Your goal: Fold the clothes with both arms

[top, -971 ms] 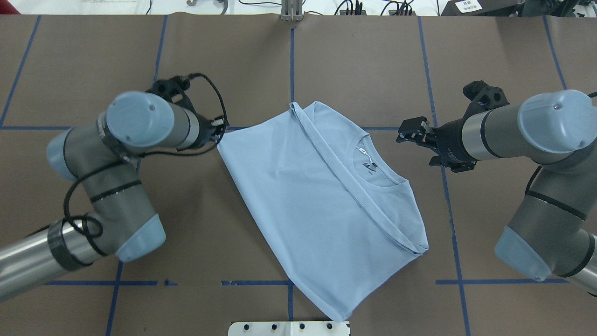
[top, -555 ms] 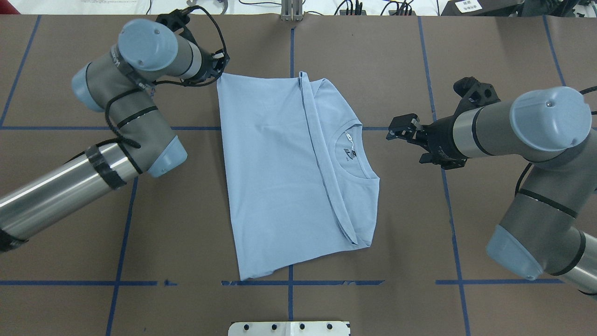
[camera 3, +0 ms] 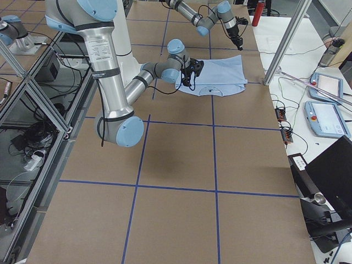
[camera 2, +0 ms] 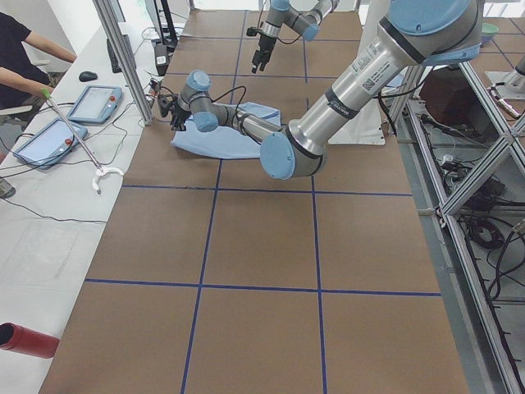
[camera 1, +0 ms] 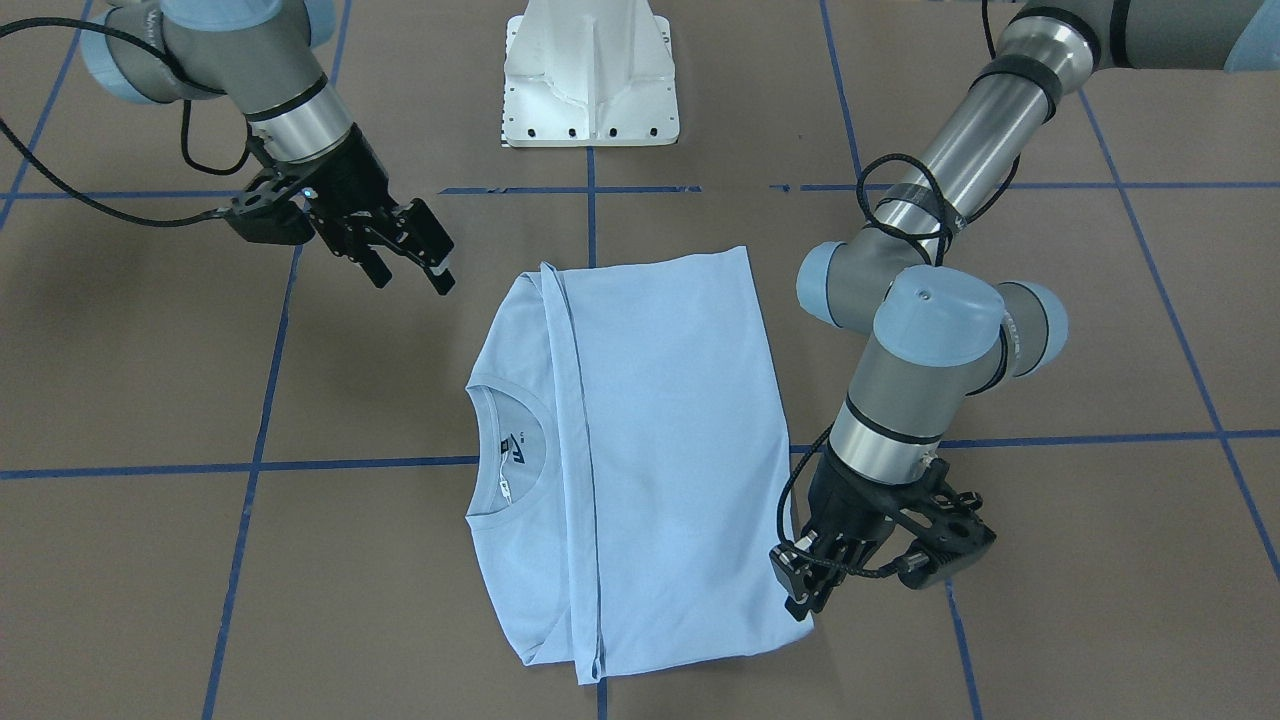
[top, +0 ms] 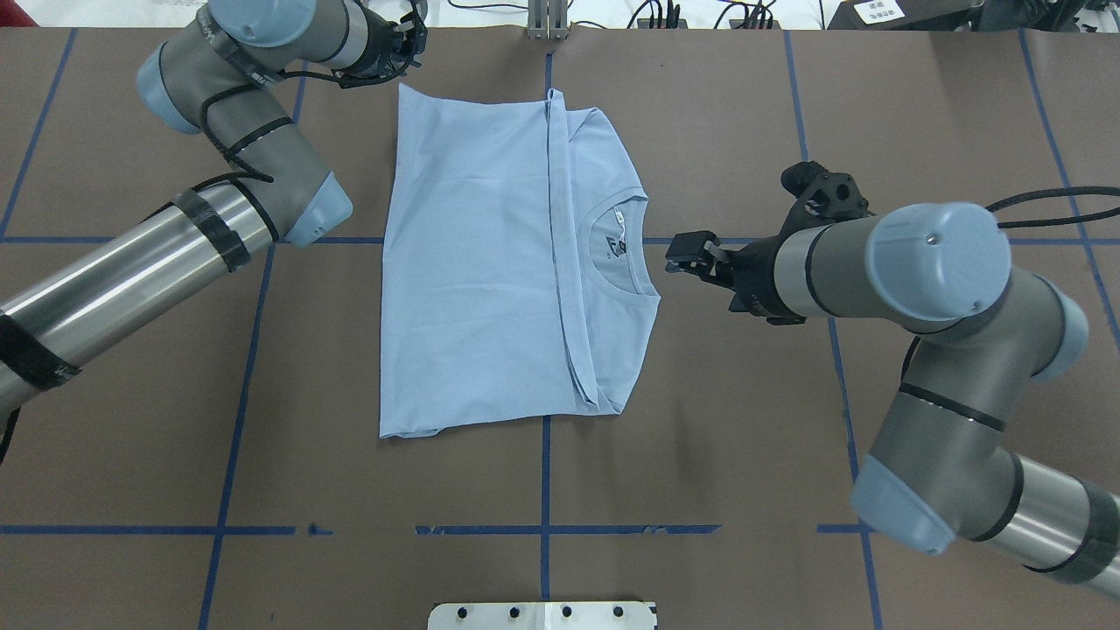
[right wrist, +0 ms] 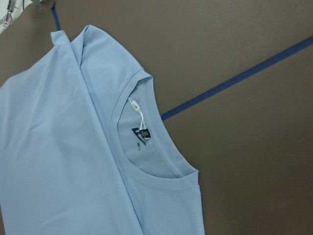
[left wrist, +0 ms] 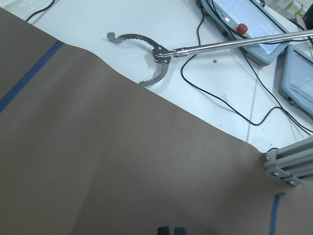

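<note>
Here, brown table [top: 700,394], blue tape [top: 219,530], T-shirt [top: 472,262], workbench [camera 2: 41,222]

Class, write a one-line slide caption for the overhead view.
Half-folded blue shirt on the table, left tool at its far corner, right tool open beside the collar.

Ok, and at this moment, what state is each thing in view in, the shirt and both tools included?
T-shirt: flat on the table, one side folded over, collar uncovered.
Left tool: shut, at the shirt's far corner; no cloth shows between its tips.
Right tool: open, empty, beside the collar, apart from the shirt.
Metal reacher: lying on the white bench, claw open.
</note>
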### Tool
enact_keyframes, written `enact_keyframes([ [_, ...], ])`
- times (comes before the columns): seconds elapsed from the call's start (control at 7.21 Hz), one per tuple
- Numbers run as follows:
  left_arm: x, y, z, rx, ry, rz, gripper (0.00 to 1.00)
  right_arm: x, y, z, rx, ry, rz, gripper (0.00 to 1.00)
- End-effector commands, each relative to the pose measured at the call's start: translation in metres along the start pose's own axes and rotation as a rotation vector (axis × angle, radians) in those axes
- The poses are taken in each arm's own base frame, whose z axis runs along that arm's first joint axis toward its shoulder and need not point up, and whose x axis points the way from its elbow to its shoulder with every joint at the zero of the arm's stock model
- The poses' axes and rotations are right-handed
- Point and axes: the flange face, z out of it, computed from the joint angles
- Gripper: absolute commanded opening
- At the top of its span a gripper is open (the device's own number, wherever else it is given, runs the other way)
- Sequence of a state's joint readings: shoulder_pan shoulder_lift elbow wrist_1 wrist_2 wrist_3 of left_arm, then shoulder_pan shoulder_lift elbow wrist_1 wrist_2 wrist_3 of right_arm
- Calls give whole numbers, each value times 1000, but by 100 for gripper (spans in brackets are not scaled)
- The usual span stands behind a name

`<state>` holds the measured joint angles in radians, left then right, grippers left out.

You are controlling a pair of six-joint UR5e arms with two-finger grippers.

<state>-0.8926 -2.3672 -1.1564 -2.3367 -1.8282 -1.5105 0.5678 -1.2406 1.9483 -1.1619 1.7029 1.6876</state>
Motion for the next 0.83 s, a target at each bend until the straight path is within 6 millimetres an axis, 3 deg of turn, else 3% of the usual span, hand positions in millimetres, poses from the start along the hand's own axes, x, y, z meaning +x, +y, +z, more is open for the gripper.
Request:
enact_keyframes([
  [0.0, -48, 44, -106, -132, 116, 9, 47, -42, 35, 47, 21, 2, -42, 100],
  [0.28, -50, 48, -107, -137, 96, -16, 49, -62, 68, 91, -24, 98, -299, 100],
  [0.69, -53, 49, -102, -140, 90, -16, 50, -96, 105, 113, -116, 321, -721, 99],
])
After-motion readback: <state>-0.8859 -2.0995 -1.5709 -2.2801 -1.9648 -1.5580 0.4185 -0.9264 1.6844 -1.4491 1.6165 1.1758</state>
